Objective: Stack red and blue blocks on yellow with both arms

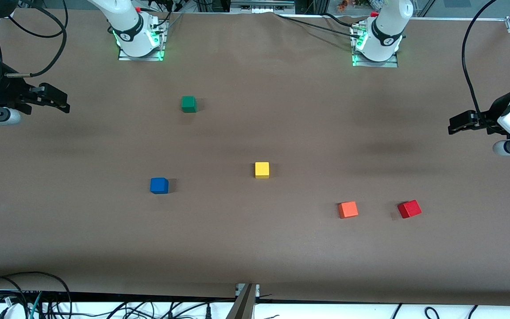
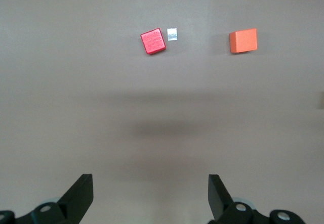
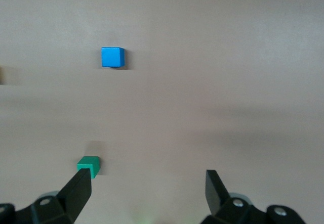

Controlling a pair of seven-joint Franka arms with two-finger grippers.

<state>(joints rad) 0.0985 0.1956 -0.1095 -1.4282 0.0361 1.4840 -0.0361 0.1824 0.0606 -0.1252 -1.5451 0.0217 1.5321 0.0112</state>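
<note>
The yellow cube sits near the middle of the table. The blue cube lies toward the right arm's end; it also shows in the right wrist view. The red cube lies toward the left arm's end, turned a little; it also shows in the left wrist view. My left gripper hangs open and empty in the air at the left arm's end of the table; its open jaws show in the left wrist view. My right gripper hangs open and empty at the right arm's end; its open jaws show in the right wrist view.
An orange cube lies beside the red one, toward the table's middle; the left wrist view shows it too. A green cube lies nearer the robots' bases; the right wrist view shows it too. A small pale scrap lies by the red cube.
</note>
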